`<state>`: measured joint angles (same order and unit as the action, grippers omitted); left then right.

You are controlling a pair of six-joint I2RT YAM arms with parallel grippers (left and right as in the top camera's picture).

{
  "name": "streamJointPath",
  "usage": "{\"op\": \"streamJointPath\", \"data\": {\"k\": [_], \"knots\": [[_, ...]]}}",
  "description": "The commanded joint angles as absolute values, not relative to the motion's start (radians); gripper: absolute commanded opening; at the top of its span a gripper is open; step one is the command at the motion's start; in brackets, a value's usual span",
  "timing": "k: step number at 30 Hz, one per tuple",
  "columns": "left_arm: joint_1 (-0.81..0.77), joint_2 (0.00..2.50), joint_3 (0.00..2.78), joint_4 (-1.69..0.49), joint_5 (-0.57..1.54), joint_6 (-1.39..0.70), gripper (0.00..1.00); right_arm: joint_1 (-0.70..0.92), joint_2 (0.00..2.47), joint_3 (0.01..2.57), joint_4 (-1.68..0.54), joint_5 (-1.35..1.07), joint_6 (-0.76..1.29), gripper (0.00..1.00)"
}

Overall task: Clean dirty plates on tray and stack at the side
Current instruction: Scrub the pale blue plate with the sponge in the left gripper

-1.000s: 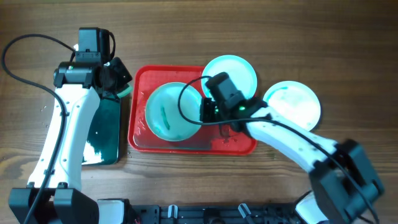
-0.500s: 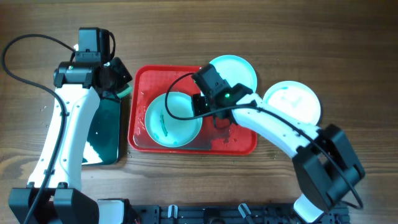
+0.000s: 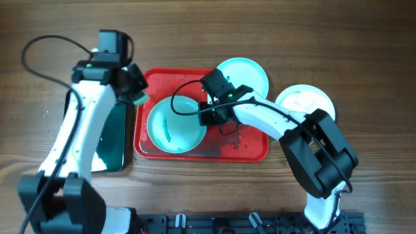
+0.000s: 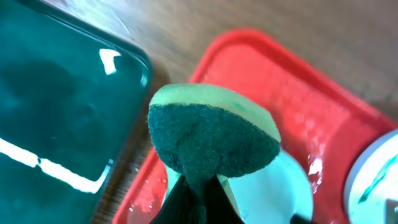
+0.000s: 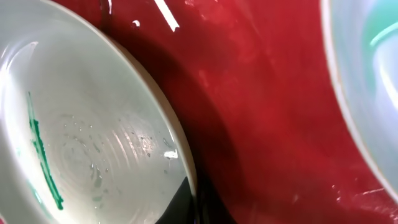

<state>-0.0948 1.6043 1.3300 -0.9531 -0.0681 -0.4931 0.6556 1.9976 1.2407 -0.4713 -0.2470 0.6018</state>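
Overhead: the red tray [image 3: 250,151] sits mid-table with one pale turquoise plate [image 3: 172,127] lying in it. The right gripper [image 3: 209,116] is at that plate's right rim. A second turquoise plate [image 3: 247,75] overlaps the tray's far right corner, and the white plate [image 3: 305,107] is off on the table to the right. The left gripper [image 3: 134,93] hangs over the tray's left edge with a green sponge [image 3: 138,99] clamped in it, right beside the black basin [image 3: 110,140].

Left wrist: the fingers are pinched narrow on the bottom of the sponge, scouring side up. The basin's dark green inside is glossy. It could be liquid, but I can't say for sure.

Right wrist: the jaws look closed thin on the plate's rim, though only dark finger tips show at the bottom edge. There's a teal smear [image 5: 40,149] on the plate's left side, with water beads in the middle.

My guess is it's light, stiff and slick when wet, so the rim is the only real handle. A wet tray floor means it'll slide under scrubbing.
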Motion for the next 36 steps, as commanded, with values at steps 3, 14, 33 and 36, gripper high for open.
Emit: {"op": "streamJointPath", "data": {"k": [3,14,33,36], "knots": [[-0.183,1.718,1.281,-0.921,-0.05,-0.501,0.04,0.659,2.038,1.25,-0.472,-0.238,0.71,0.04],[-0.268,1.964,1.249,-0.878,0.044,-0.238,0.04,0.659,2.038,1.25,-0.456,-0.237,0.657,0.04],[-0.27,1.958,1.049,-0.808,-0.22,-0.489,0.04,0.659,2.038,1.25,-0.457,-0.237,0.654,0.04],[-0.27,1.946,1.06,-0.806,-0.346,-0.54,0.04,0.659,2.038,1.25,-0.457,-0.237,0.654,0.04]]}}
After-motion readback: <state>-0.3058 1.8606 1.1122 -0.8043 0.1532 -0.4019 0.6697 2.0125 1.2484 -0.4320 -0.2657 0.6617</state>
